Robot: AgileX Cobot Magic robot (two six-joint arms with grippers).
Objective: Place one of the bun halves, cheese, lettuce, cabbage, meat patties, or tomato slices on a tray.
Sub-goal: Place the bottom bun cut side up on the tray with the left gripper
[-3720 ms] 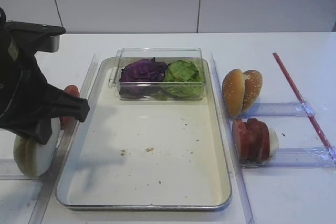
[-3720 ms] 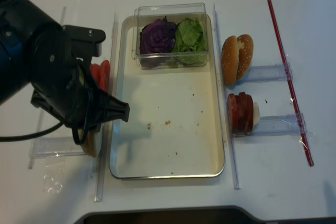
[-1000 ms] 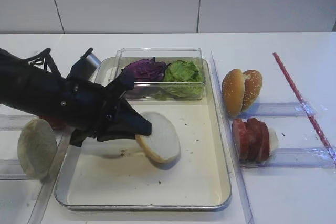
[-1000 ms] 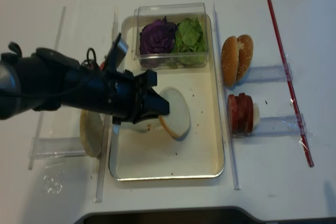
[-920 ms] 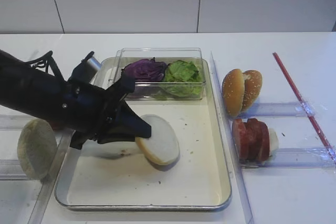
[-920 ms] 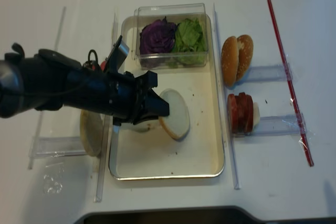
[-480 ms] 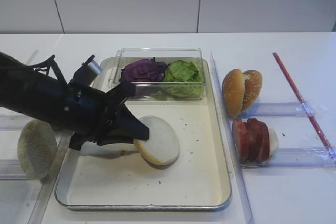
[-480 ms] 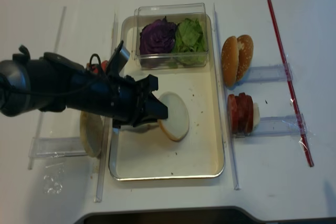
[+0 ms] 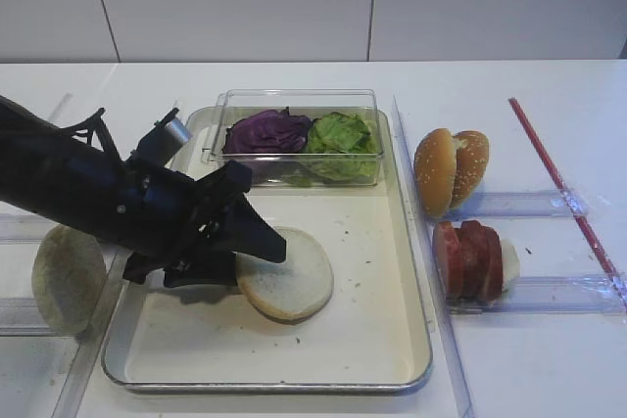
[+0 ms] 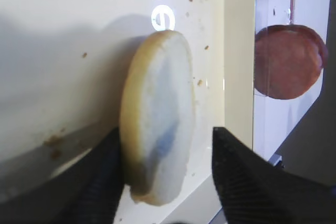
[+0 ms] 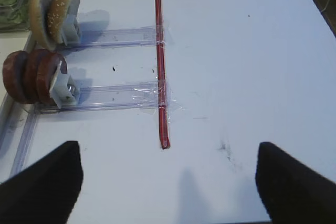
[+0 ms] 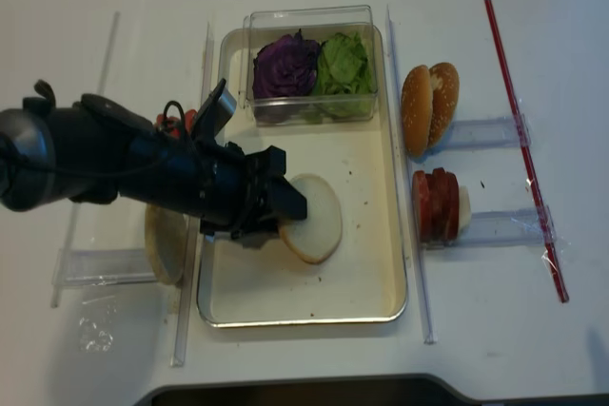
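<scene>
A pale bun half (image 9: 286,287) (image 12: 312,219) leans tilted on my left gripper's lower finger, cut face up, in the middle of the cream tray (image 9: 421,340) (image 12: 403,273). My left gripper (image 9: 257,247) (image 12: 285,206) (image 10: 165,135) is open at the bun's left edge; in the left wrist view one finger (image 10: 102,171) touches the crust and the other finger (image 10: 236,171) stands clear. Lettuce (image 9: 341,134) and purple cabbage (image 9: 266,131) fill a clear box at the tray's far end. Reddish meat patties (image 9: 468,259) (image 11: 31,76) stand on a rack to the right. My right gripper (image 11: 167,148) is open over bare table. No cheese shows.
A second pale bun half (image 9: 67,278) leans in a clear rack left of the tray. Sesame bun halves (image 9: 451,168) stand on a rack to the right. A red strip (image 9: 563,188) (image 11: 160,61) is taped further right. The left arm lies across the tray's left rim.
The bun half, held tilted in the left gripper a second ago, is still tilted, one edge propped on the lower finger, and the jaws have opened.
</scene>
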